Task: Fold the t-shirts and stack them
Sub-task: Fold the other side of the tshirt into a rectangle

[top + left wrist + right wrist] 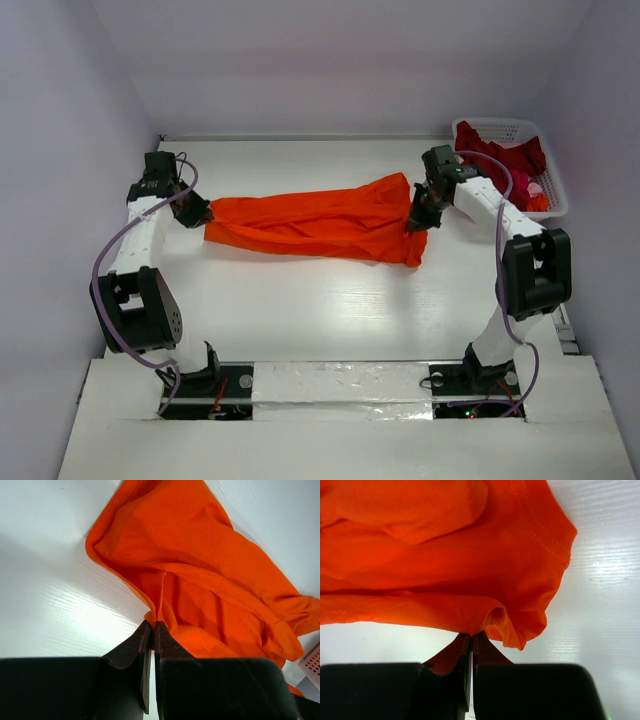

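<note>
A bright orange t-shirt (320, 225) is stretched in a long band across the white table (330, 310) between both arms. My left gripper (198, 214) is shut on its left end; in the left wrist view the cloth (210, 565) is pinched at the tips of my left gripper (152, 624). My right gripper (418, 222) is shut on the shirt's right end, and in the right wrist view a fold of the orange shirt (445, 560) is pinched at the tips of my right gripper (471, 636). Dark red t-shirts (500, 160) lie heaped in the basket.
A white plastic lattice basket (553, 190) stands at the back right corner, close to the right arm's elbow. White walls close in the table on the left, back and right. Purple cables loop along both arms.
</note>
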Robot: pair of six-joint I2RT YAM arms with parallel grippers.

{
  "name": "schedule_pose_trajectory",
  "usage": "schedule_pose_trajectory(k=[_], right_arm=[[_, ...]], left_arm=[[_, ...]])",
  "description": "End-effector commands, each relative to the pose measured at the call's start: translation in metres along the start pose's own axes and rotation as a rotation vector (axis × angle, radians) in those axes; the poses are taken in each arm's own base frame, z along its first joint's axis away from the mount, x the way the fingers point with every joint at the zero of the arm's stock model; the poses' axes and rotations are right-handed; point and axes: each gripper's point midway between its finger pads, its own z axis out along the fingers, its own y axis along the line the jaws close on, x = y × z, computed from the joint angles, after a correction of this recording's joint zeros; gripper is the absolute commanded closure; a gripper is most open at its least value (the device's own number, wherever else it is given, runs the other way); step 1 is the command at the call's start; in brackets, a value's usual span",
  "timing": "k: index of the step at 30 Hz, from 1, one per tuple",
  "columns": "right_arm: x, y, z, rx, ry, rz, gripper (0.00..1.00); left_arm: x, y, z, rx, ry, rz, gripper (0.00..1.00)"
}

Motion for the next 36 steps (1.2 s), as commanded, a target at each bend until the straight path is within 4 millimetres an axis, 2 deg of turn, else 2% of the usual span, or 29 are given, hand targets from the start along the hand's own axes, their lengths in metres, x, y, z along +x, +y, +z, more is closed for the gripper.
schedule_pose_trajectory(k=[1,20,36], right_arm=[[-0.032,0.005,-0.006,-0.018,-0.087,-0.002,1.00],[-0.049,0.005,0.020,0.012,-0.087,0.004,1.00],[-0.087,0.003,0.025,0.007,-0.111,0.020,1.00]], left_arm=[[-0.019,-0.009,-0.008,0.025,-0.056,0.016,1.00],[-0.020,0.000,0.008,0.008,-0.059,-0.001,1.00],[-0.021,0.004,0.036,-0.019,-0.031,-0.012,1.00]])
